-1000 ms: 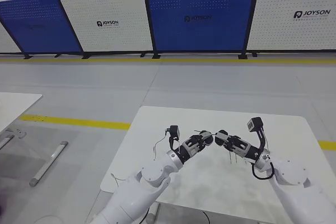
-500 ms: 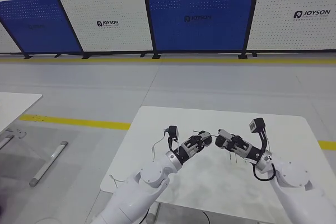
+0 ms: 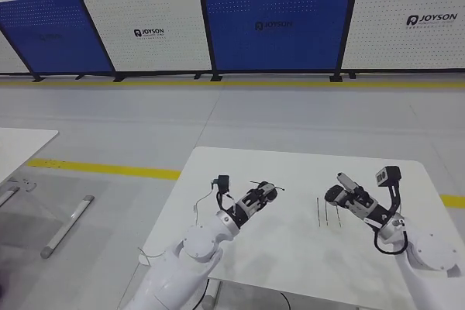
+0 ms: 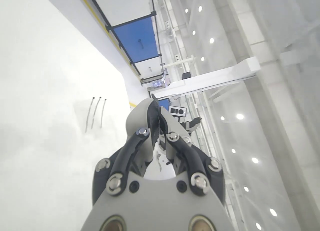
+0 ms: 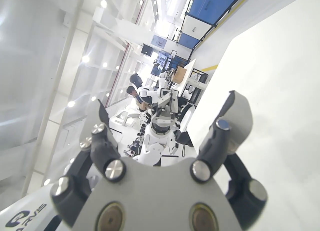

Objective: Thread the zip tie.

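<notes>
My left gripper (image 3: 268, 190) hovers over the middle of the white table (image 3: 294, 161), shut on a thin black zip tie (image 3: 277, 187) whose ends stick out past the fingertips. In the left wrist view the gripper (image 4: 155, 108) has its fingers pressed together on the thin strip. My right gripper (image 3: 340, 186) hangs over the table's right half, well apart from the left one. The right wrist view shows it (image 5: 170, 112) open, with nothing between the fingers. Three loose zip ties (image 3: 328, 211) lie side by side on the table just below the right gripper, and show again (image 4: 95, 114) flat on the table.
The table's far right corner (image 5: 232, 42) borders open floor with a yellow line (image 3: 101, 168). Another white table (image 3: 15, 147) stands off to the left. Blue and white panels (image 3: 275, 35) close off the back.
The two grippers, nearly touching a second ago, have pulled apart. The right one has moved right, empty and open; the left has moved slightly left with the zip tie.
</notes>
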`<act>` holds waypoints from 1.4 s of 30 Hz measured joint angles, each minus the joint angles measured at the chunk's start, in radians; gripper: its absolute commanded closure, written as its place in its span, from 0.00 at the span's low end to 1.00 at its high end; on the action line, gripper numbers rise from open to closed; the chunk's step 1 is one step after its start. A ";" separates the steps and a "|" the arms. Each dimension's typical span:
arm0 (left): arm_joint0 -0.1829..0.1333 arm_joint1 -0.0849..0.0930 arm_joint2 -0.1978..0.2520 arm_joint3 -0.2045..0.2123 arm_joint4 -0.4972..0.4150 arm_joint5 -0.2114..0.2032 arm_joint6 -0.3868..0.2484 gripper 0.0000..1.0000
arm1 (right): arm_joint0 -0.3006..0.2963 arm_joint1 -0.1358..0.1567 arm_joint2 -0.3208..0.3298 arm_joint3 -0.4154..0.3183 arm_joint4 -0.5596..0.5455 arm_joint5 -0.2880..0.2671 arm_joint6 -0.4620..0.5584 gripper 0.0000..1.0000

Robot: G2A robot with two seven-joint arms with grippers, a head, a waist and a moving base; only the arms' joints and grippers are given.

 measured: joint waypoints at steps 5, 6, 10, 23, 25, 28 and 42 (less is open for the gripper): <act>0.002 0.000 0.005 -0.005 0.008 0.020 -0.003 1.00 | 0.000 0.000 0.000 0.000 -0.001 0.001 0.000 0.00; 0.002 0.000 0.005 -0.005 0.008 0.019 -0.003 1.00 | 0.000 0.000 0.000 0.000 -0.001 0.001 0.000 0.00; 0.002 0.000 0.005 -0.005 0.008 0.019 -0.003 1.00 | 0.000 0.000 0.000 0.000 0.000 0.000 0.000 0.00; 0.022 0.032 -0.087 -0.020 -0.022 0.104 -0.252 1.00 | 0.038 0.011 -0.016 -0.060 -0.145 0.063 0.127 0.00; 0.040 0.036 -0.108 -0.028 -0.053 0.091 -0.268 1.00 | 0.070 0.016 -0.028 -0.074 -0.222 0.103 0.192 0.00; 0.041 0.036 -0.109 -0.028 -0.056 0.090 -0.267 1.00 | 0.099 0.017 -0.037 -0.087 -0.295 0.144 0.199 0.00; 0.040 0.036 -0.108 -0.028 -0.055 0.091 -0.266 1.00 | 0.099 0.017 -0.036 -0.088 -0.292 0.144 0.194 0.00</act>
